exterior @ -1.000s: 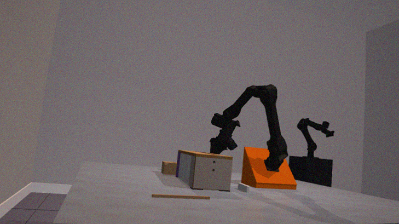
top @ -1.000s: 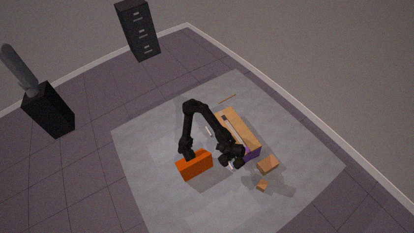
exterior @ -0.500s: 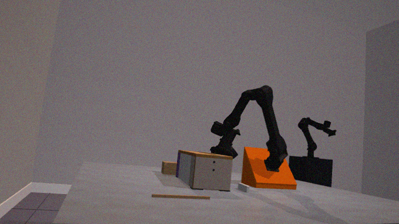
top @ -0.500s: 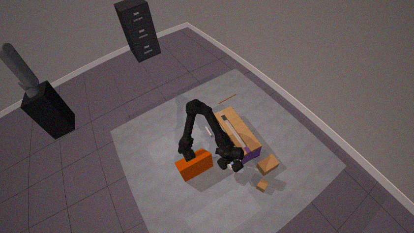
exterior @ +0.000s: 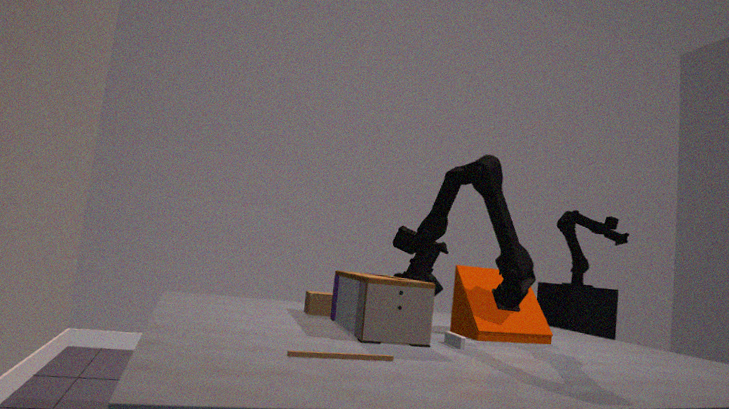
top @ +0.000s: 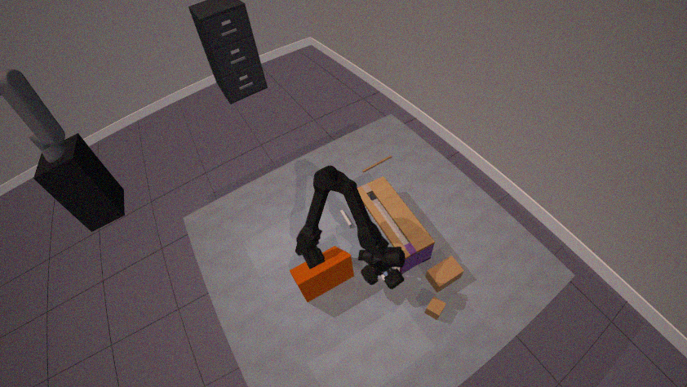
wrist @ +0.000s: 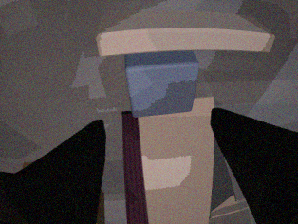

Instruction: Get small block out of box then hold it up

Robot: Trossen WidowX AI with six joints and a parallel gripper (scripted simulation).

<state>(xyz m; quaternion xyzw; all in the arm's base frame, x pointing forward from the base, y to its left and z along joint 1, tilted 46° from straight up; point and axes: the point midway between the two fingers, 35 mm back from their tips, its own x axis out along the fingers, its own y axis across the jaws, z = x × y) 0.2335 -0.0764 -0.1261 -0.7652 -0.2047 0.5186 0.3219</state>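
Note:
The small blue block (wrist: 162, 87) sits outside the box in the wrist view, between a pale bar (wrist: 185, 41) beyond it and a pale panel (wrist: 176, 135) on the near side. My gripper (wrist: 159, 122) (top: 383, 277) is open, with a black finger at each side of the wrist view; the block shows ahead of the gap between the tips, not gripped. The box (top: 405, 214) (exterior: 395, 324) has a tan top with a slot and a purple end, and stands upright. The gripper is low beside that purple end. In the exterior view the box hides the fingertips and the block.
An orange wedge (top: 326, 271) (exterior: 497, 308) stands by the arm's base. A larger tan block (top: 445, 273) (exterior: 317, 303) and a smaller one (top: 435, 308) lie beyond the purple end. A thin stick (top: 377, 163) (exterior: 339, 355) and a white piece (top: 346, 218) (exterior: 454, 339) lie near the box's other end.

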